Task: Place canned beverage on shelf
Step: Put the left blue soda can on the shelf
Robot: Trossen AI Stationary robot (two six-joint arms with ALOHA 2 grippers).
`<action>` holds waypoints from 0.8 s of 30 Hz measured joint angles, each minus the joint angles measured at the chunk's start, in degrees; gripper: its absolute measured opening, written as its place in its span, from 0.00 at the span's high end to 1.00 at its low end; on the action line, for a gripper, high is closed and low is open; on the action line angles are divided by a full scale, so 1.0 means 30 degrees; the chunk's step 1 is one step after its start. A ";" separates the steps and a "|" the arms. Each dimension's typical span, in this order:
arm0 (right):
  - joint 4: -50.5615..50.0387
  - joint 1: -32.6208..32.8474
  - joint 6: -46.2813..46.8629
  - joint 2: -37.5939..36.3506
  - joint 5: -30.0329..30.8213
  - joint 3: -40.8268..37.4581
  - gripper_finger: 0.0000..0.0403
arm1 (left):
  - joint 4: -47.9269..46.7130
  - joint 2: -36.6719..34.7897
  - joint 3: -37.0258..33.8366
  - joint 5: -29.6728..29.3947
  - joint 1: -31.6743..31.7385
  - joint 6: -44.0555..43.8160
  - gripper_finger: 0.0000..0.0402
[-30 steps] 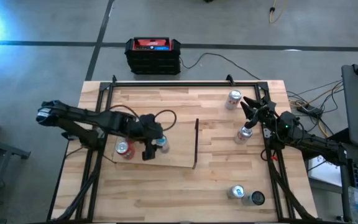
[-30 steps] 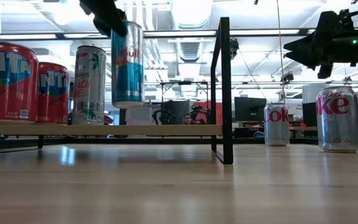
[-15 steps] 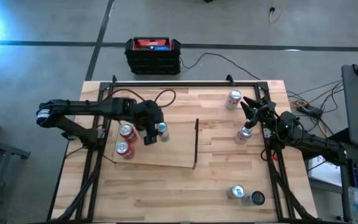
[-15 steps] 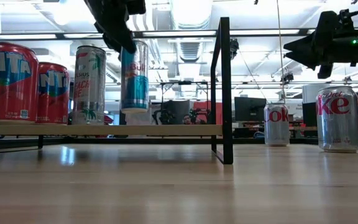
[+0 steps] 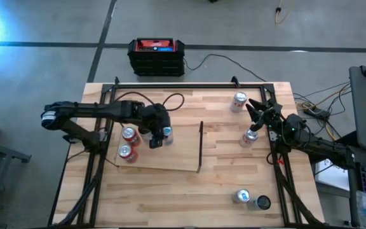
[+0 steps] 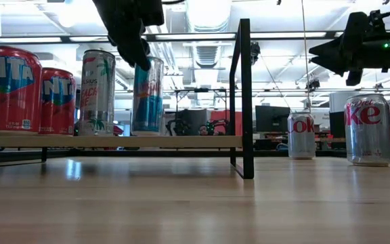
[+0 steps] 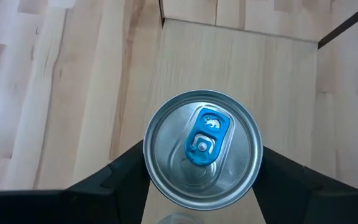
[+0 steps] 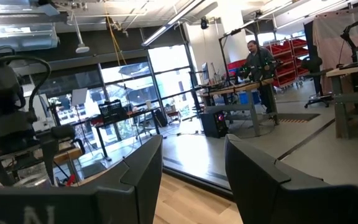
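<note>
- Blue can (image 6: 147, 96) stood on shelf (image 6: 181, 141), clasped by left gripper (image 5: 156, 135).
- Right gripper (image 5: 254, 112) waited part open, empty, above table's right edge.

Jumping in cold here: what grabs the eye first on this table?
The left gripper, clamped on a slim blue-and-silver can standing on the shelf beside a silver can and two red cans. The right gripper hangs part open above a Diet Coke can at the table's right side.
</note>
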 joint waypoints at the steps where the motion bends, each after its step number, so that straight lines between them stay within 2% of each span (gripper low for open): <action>1: 0.0006 0.0000 0.0000 0.0000 0.0000 0.0003 0.61 | 0.0004 0.0106 0.0000 -0.0002 0.0009 0.0113 0.45; 24: 0.0000 0.0000 0.0000 0.0000 0.0007 -0.0003 0.61 | 0.0612 0.0332 -0.0001 -0.0160 0.0222 -0.0269 0.45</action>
